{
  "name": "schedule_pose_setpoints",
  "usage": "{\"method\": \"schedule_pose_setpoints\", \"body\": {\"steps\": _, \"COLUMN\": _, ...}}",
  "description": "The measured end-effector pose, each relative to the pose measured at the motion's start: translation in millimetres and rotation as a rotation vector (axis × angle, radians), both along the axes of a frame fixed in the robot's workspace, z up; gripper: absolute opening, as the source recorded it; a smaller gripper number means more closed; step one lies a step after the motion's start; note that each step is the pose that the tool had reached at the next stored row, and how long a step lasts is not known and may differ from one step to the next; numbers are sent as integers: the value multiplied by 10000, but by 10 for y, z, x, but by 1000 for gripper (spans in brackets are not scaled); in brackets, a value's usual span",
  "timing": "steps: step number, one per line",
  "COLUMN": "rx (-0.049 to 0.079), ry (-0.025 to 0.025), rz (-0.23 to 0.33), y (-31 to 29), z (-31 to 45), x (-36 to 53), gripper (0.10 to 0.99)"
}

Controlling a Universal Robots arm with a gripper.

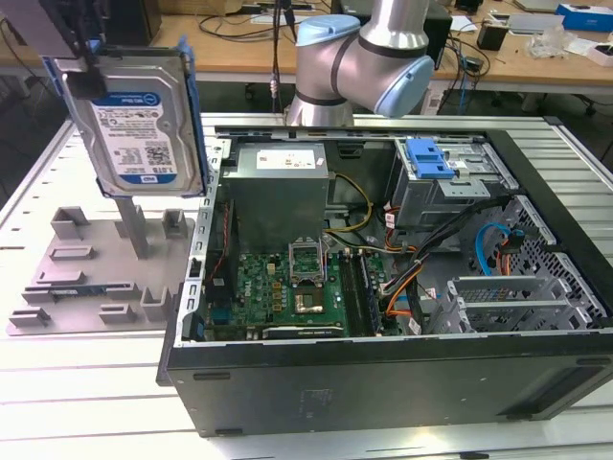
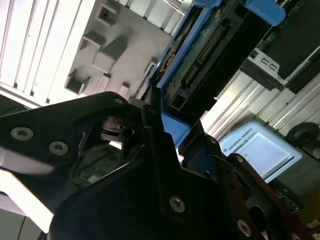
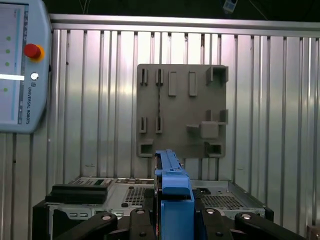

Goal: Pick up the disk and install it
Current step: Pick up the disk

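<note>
Disk [image 1: 142, 120] | clamped in gripper [image 3: 174, 220] | aloft over grey tray [image 1: 91, 278]

arm [image 1: 364, 57]: elbow folded | hand [image 2: 164, 122]: raised high, clamped on the disk [image 1: 139, 120]

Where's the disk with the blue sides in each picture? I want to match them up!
Exterior view: the disk is upright in the air at the exterior view's left, above the grey tray.
Second wrist view: the disk shows its connector end, with the tray behind it.
First wrist view: the disk is edge-on, a blue strip held in the hand.
Shared landmark: the grey tray.
</note>
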State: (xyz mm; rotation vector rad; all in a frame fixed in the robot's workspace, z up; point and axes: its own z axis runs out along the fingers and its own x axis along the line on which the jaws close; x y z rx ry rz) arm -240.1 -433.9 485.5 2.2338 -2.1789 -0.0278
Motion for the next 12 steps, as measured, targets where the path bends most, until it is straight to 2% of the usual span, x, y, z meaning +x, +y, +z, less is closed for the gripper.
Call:
{"method": "schedule_pose_setpoints", "body": {"steps": 2, "rx": -2, "ry": 2, "rz": 0, "y": -59, "z": 10, "x": 106, "gripper": 369}}
{"method": "schedule_pose_setpoints", "body": {"steps": 5, "rx": -1, "ry": 1, "rz": 1, "y": -117, "z": 18, "x": 204, "gripper": 369}}
{"method": "schedule_pose_setpoints", "body": {"steps": 12, "rx": -1, "ry": 1, "rz": 1, "y": -295, "z": 40, "x": 499, "gripper": 369}}
